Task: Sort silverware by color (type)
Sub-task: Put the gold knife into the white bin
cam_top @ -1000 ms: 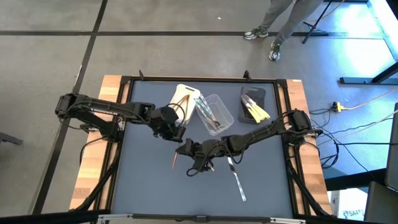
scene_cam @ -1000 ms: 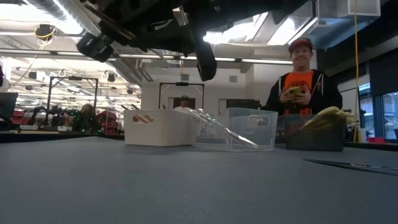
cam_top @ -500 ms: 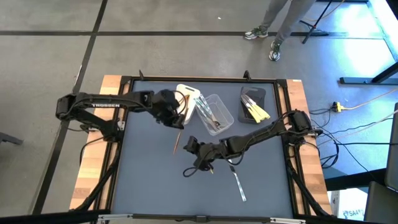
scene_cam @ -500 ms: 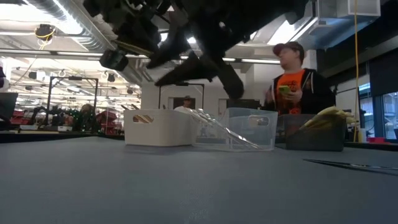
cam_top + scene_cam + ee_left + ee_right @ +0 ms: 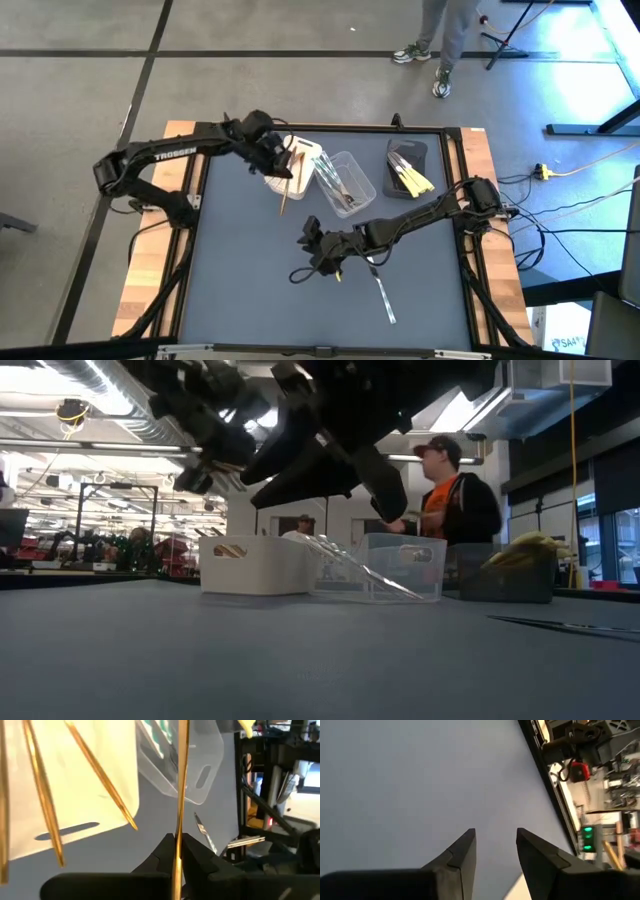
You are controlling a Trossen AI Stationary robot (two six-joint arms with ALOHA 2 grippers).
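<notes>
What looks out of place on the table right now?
One clear utensil lies loose on the mat, outside any tub, near the right end effector, which is open and empty above the mat. The left end effector holds a gold-coloured utensil beside the white tub. Nothing looks spilled or broken.
</notes>
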